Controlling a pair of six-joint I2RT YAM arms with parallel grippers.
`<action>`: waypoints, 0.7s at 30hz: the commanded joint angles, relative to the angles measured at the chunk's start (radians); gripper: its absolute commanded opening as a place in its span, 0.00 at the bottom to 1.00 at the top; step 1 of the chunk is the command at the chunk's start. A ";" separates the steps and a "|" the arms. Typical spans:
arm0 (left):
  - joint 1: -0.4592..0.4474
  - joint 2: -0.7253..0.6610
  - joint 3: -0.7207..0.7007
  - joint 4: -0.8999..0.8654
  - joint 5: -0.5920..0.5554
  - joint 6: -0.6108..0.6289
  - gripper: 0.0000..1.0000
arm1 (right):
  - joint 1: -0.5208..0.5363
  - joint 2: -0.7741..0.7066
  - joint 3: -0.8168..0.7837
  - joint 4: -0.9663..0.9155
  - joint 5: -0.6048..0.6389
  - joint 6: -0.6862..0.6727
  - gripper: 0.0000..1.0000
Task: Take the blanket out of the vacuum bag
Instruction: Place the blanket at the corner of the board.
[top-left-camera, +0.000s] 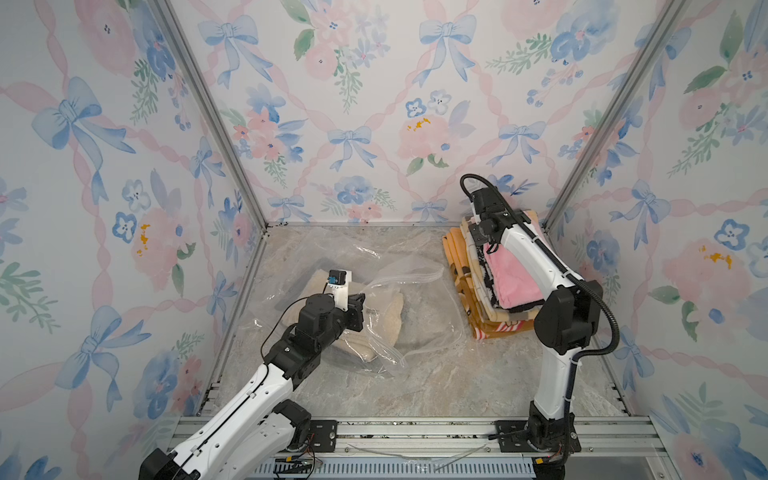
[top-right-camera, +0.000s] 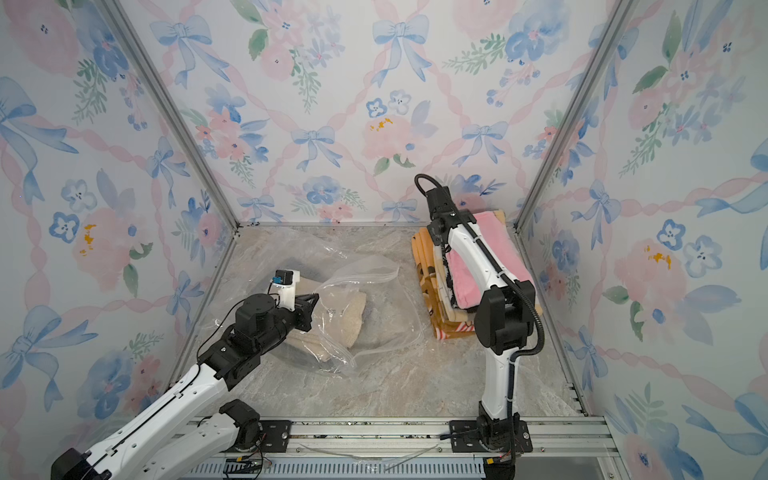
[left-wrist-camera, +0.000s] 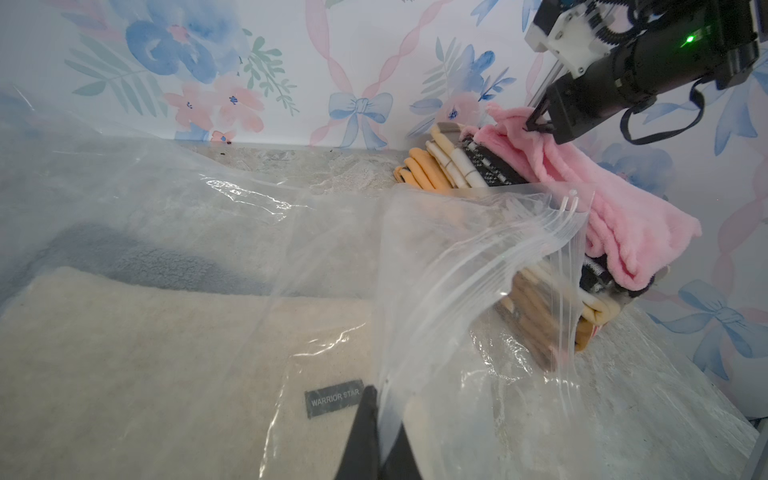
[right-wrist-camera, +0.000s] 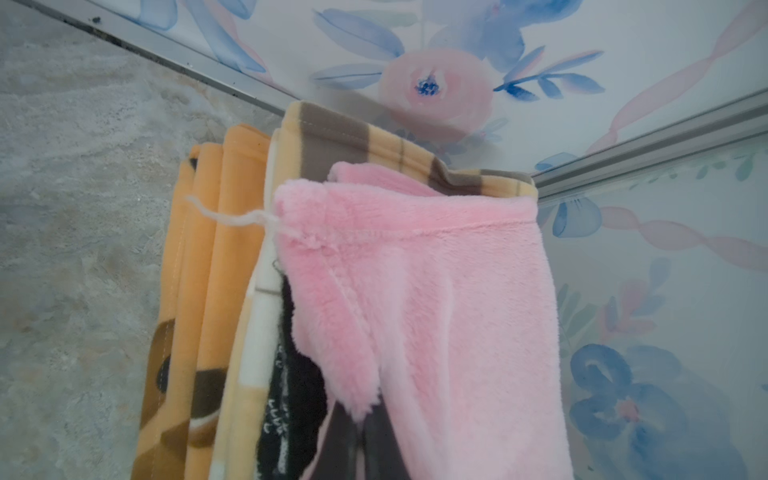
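The vacuum bag (top-left-camera: 415, 282) (top-right-camera: 370, 270) lies crumpled on the stone floor, its zip edge (left-wrist-camera: 569, 232) raised and open. Inside it lies a folded beige blanket (top-left-camera: 390, 320) (top-right-camera: 349, 320) (left-wrist-camera: 145, 353) with a grey label. My left gripper (top-left-camera: 360, 298) (left-wrist-camera: 386, 405) is shut on a fold of the bag's clear film just above that blanket. My right gripper (left-wrist-camera: 534, 124) (right-wrist-camera: 360, 424) is over the back right corner, shut on a lifted corner of a pink blanket (top-left-camera: 515, 274) (right-wrist-camera: 436, 291). In both top views its tips are hidden by the wrist.
The pink blanket tops a stack of folded blankets (top-left-camera: 465, 270) (right-wrist-camera: 216, 249), orange, plaid and black-and-white, in the back right corner. Floral walls close in three sides. A metal rail (top-left-camera: 415, 432) carrying both arm bases runs along the front.
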 joint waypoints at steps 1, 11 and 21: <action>0.006 -0.011 -0.009 -0.014 0.014 -0.019 0.00 | -0.033 -0.034 0.053 -0.029 -0.075 0.056 0.00; 0.007 -0.014 -0.003 -0.031 0.000 -0.017 0.00 | -0.035 0.021 0.132 0.012 -0.158 0.110 0.00; 0.007 -0.025 -0.002 -0.047 -0.014 -0.016 0.00 | -0.016 0.164 0.153 0.018 -0.224 0.148 0.00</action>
